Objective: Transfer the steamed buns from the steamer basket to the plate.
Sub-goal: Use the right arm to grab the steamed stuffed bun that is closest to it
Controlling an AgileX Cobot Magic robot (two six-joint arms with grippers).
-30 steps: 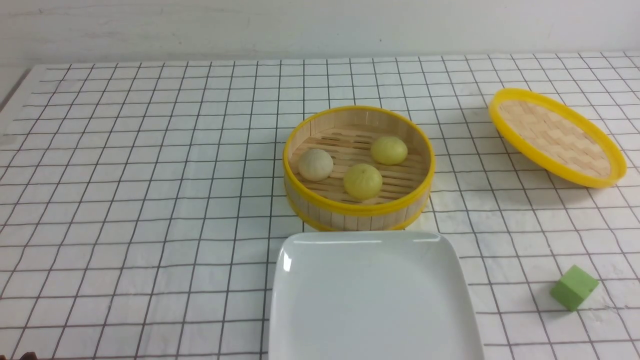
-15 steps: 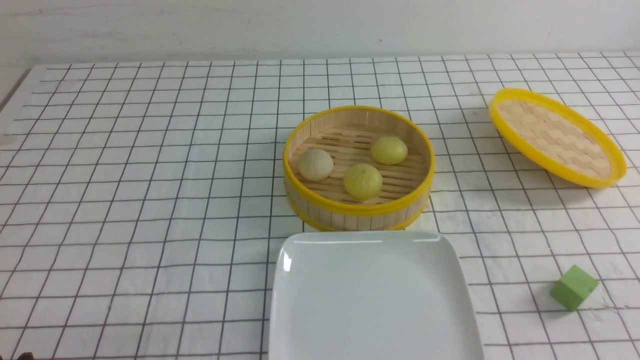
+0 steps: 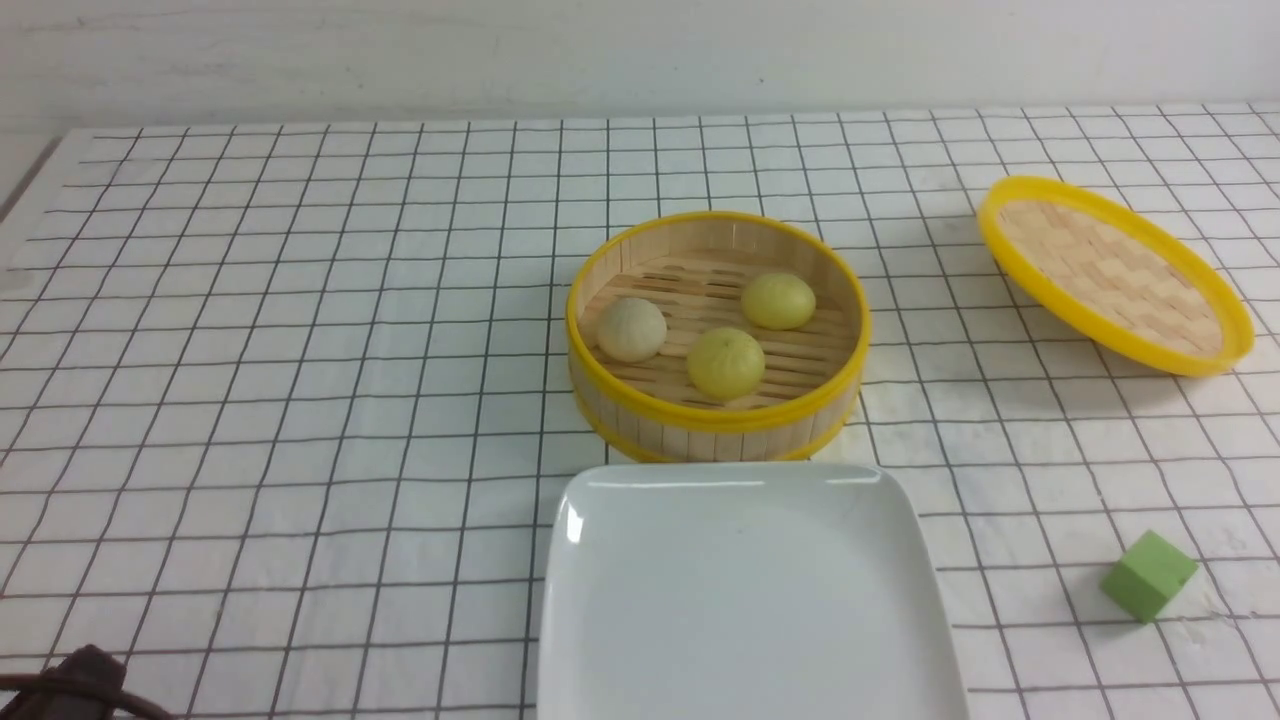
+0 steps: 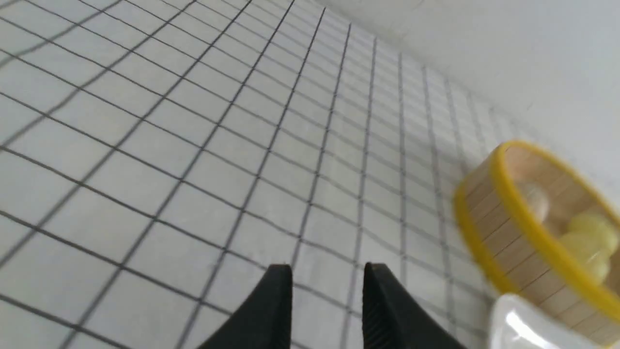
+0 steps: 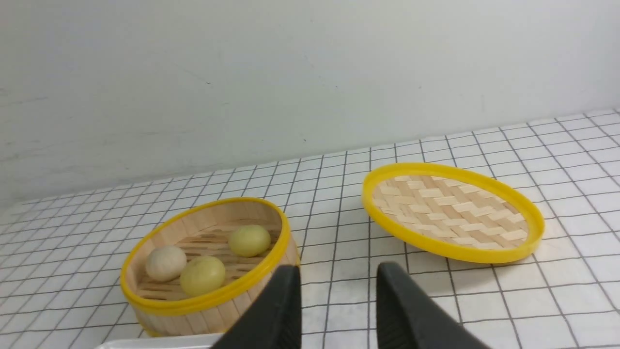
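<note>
The steamer basket (image 3: 716, 420) stands mid-table and holds three steamed buns: an off-white one (image 3: 631, 329) and two pale yellow ones (image 3: 777, 300) (image 3: 726, 362). The white plate (image 3: 745, 600) lies empty just in front of it. My left gripper (image 4: 328, 267) is open over bare cloth, with nothing between its black fingers; the basket (image 4: 489, 194) and a corner of the plate (image 4: 523, 325) lie off to its side. My right gripper (image 5: 339, 267) is also open and empty, short of the basket (image 5: 203, 303). In the front view only a dark part of my left arm (image 3: 70, 685) shows.
A shallow woven lid with a yellow rim (image 3: 1115, 275) rests tilted at the back right. A green cube (image 3: 1148, 575) sits on the checked cloth right of the plate. A white wall closes the far edge of the table.
A dark part of my left arm has come up into the front view's bottom-left corner. The basket, buns, plate, lid and cube have not moved.
</note>
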